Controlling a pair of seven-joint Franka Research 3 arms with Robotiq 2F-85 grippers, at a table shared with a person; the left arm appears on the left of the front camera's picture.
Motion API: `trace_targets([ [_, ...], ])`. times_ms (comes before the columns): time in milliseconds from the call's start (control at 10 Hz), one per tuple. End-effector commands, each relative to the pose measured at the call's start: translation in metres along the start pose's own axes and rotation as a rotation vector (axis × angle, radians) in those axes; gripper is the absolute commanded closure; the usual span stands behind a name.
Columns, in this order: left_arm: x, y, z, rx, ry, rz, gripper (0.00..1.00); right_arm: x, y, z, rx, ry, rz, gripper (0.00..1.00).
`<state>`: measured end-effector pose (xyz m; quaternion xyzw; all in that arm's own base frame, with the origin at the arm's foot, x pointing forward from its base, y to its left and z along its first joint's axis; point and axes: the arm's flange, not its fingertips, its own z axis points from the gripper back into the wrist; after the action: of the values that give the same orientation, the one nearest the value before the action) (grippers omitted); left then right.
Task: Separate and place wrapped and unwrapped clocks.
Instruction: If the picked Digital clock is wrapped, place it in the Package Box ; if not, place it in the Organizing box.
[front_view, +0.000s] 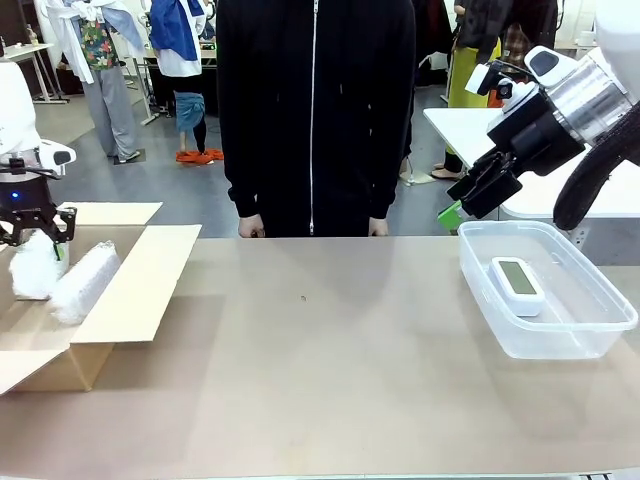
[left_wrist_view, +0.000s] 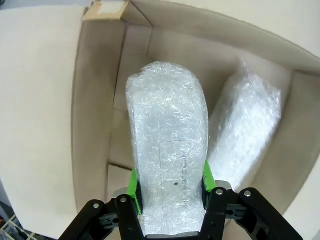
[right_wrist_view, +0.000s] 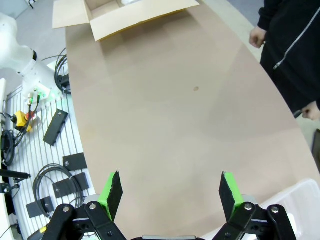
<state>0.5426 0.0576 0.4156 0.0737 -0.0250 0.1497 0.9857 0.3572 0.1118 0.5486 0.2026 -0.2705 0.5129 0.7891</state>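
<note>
My left gripper (front_view: 35, 235) hangs over the open cardboard box (front_view: 140, 280) at the table's left, shut on a wrapped bubble-wrap bundle (left_wrist_view: 167, 165) that stands on end inside the box. The green pads (left_wrist_view: 132, 187) press its two sides. A second wrapped bundle (left_wrist_view: 245, 130) leans beside it in the box (left_wrist_view: 95, 100); it also shows in the front view (front_view: 85, 280). The unwrapped clock (front_view: 517, 284), white with a grey-green screen, lies in the clear plastic tub (front_view: 480, 300) at the right. My right gripper (right_wrist_view: 170, 195) is open and empty, raised above and behind the tub (front_view: 478, 192).
A person in a black zip jacket (front_view: 315, 110) stands at the far edge, hands (front_view: 252, 228) resting near the table. The box flap (front_view: 135, 285) sticks out above the tabletop. A corner of the tub (right_wrist_view: 300, 200) shows by my right fingers.
</note>
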Motion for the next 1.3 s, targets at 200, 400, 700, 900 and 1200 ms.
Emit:
trace_targets([
  [200, 0.021, -0.004, -0.019, 0.014, 0.033, -0.029, 0.00, -0.001, -0.002, 0.002, 0.008, 0.008, 0.016, 0.00],
  [400, 0.020, -0.003, -0.018, 0.030, 0.067, -0.036, 0.00, -0.001, -0.002, 0.002, 0.008, 0.008, 0.016, 0.00],
  [700, 0.013, 0.001, -0.011, 0.032, 0.128, -0.035, 0.00, -0.001, -0.002, 0.002, 0.008, 0.008, 0.016, 0.00],
  [900, 0.004, 0.009, 0.007, -0.018, 0.163, -0.026, 0.00, -0.001, -0.002, 0.002, 0.008, 0.008, 0.016, 0.00],
  [1200, -0.029, 0.023, 0.058, -0.078, 0.155, -0.012, 0.00, -0.001, -0.002, 0.002, 0.008, 0.008, 0.016, 0.00],
])
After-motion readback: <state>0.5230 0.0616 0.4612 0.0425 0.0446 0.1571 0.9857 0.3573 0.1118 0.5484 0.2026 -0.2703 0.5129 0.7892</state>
